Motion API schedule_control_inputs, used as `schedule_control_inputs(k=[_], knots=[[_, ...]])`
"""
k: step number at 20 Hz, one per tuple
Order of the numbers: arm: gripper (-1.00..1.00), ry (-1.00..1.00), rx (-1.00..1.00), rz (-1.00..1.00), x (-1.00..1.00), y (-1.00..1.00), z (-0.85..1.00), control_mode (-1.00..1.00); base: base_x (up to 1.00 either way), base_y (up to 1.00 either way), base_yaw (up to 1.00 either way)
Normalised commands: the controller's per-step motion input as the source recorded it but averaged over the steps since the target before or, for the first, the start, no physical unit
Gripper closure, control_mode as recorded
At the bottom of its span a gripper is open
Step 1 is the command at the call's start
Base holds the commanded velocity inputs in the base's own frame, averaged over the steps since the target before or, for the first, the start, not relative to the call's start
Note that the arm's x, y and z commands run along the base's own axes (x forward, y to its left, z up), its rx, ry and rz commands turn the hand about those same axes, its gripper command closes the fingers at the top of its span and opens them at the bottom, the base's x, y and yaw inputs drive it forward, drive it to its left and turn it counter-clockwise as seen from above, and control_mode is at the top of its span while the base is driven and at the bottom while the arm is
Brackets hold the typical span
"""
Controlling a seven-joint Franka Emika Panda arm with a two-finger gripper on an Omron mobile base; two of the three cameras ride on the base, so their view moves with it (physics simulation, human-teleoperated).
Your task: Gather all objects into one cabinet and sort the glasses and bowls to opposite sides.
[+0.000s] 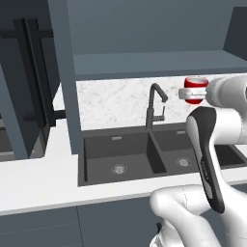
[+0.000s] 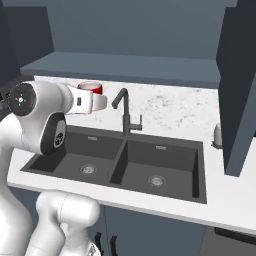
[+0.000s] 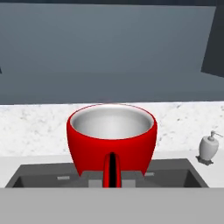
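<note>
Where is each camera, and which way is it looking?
Left base view: behind the arm's left, facing the sink; white arm lower right.
Right base view: behind its right, facing the same sink; arm lower left.
Hand view: on the hand, facing the red cup and wall.
All share the red cup.

Both base views flank the sink (image 1: 144, 154); hand view faces forward
</note>
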Motion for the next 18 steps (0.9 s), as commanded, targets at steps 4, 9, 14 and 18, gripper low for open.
schedule_control_inputs(k=[4,9,14,18], knots=[[1.0,0.0,0.0,0.0,0.0,0.0,0.0,1.0,-0.6,0.0,0.0],[1.0,0.0,0.0,0.0,0.0,0.0,0.0,1.0,-0.98,0.01,0.0],[1.0,0.0,0.0,0.0,0.0,0.0,0.0,1.0,-1.0,0.25,0.0],[1.0,0.0,0.0,0.0,0.0,0.0,0.0,1.0,-0.67,0.84,0.0]])
